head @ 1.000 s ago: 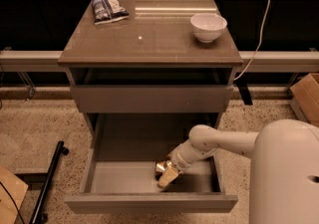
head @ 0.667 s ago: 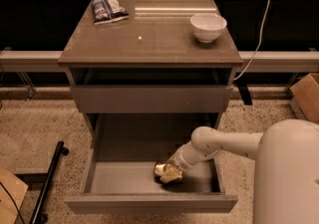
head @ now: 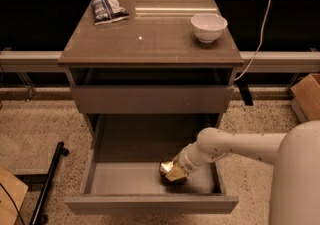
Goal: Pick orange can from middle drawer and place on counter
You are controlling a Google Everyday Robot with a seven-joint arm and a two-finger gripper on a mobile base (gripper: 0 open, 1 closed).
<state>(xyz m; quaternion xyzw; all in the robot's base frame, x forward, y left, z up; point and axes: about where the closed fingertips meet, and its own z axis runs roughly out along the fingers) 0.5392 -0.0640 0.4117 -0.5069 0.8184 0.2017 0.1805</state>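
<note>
The middle drawer [head: 150, 203] stands pulled out below the cabinet, its pale grey floor in view. The orange can [head: 170, 171], dented and shiny golden, sits on the drawer floor right of centre. My gripper [head: 175, 169] reaches into the drawer from the right on a white arm and is at the can, touching it; the can covers its tips. The counter [head: 150, 39] is the flat grey-brown top above, with a small white speck.
A blue-white snack bag [head: 107, 8] lies at the counter's back left and a white bowl [head: 208, 26] at its back right. A closed drawer front [head: 150, 99] sits above the open drawer. A cardboard box [head: 307, 96] stands at right, a black bar [head: 47, 184] at left.
The arm has lifted slightly and drawn back to the right; the can has shifted a little toward the drawer's back right with the gripper.
</note>
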